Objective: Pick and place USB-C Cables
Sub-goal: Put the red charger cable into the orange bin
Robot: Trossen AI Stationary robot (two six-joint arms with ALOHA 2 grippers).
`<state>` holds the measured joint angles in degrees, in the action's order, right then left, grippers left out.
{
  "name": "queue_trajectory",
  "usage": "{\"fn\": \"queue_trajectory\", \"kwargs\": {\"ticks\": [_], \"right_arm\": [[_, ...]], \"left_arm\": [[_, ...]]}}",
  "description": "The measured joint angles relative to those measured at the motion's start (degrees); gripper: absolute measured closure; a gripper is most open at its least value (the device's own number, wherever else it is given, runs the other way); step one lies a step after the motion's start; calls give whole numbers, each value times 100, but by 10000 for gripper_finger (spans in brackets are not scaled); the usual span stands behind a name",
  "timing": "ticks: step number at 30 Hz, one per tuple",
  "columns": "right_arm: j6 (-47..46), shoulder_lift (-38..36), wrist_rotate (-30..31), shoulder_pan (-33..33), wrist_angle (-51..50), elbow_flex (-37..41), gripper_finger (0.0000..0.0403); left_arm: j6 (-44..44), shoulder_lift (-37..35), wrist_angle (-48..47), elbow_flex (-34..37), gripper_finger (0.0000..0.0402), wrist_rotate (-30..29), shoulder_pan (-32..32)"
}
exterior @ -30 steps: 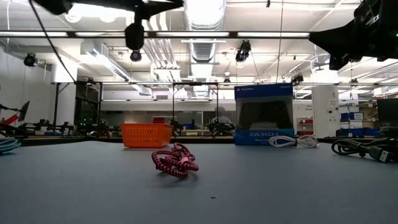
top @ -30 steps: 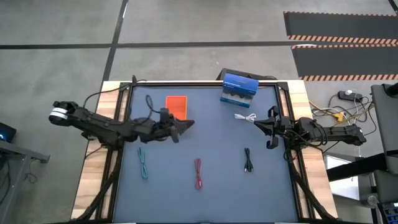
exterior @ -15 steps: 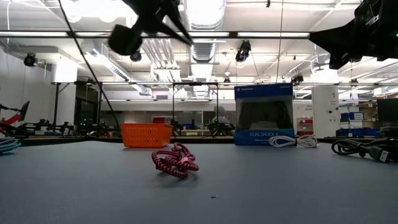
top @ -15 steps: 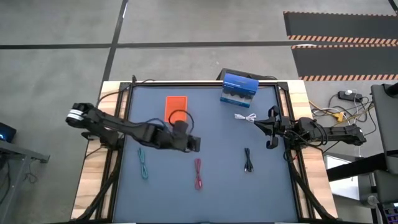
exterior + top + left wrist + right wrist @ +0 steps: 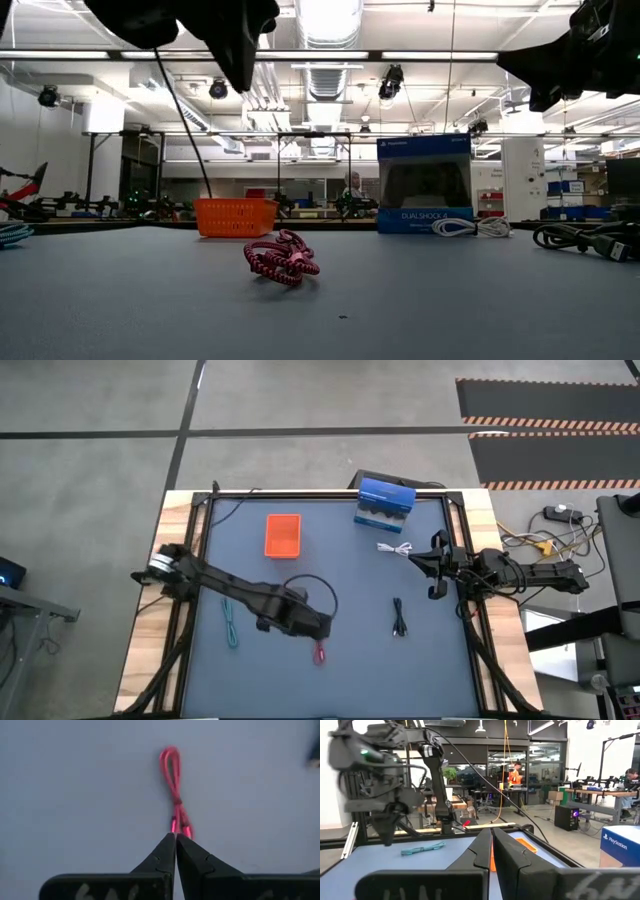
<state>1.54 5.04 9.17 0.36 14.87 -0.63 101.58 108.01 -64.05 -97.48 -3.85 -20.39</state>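
The red cable (image 5: 175,790) lies folded flat on the grey mat near the table's middle front; it also shows in the low view (image 5: 282,260). My left gripper (image 5: 175,836) is shut and hangs above the cable's near end (image 5: 322,632), well clear of the mat (image 5: 240,75). The teal cable (image 5: 230,622), black cable (image 5: 399,618) and white cable (image 5: 395,548) lie apart on the mat. My right gripper (image 5: 490,834) is shut and empty, held above the right edge (image 5: 436,570).
An orange basket (image 5: 283,534) stands at the far left of the mat. A blue box (image 5: 385,503) stands at the far edge. Black frame rails (image 5: 195,560) run along both sides of the mat. People show in the room beyond the table.
My left gripper has swung from beside the orange basket toward the table's near edge and a little to the right. It has tipped to point down and now hangs over the red cable. The cables and my right arm have kept still.
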Motion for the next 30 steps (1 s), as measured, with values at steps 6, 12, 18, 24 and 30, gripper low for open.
{"fn": "queue_trajectory", "kwargs": {"ticks": [6,12,18,24,30], "right_arm": [[67,0,1,-2,0,-1,394],[63,0,6,-2,-2,-2,394],[99,2,40,-2,1,0,394],[140,2,155,-2,11,0,394],[134,2,153,-2,13,-2,394]], "left_arm": [[4,545,-68,-498,402,30,-63],[0,947,582,-401,402,27,-79],[9,1207,1154,-381,402,296,-55],[9,1190,995,-301,402,170,-18],[6,1190,1033,-73,402,24,-17]]}}
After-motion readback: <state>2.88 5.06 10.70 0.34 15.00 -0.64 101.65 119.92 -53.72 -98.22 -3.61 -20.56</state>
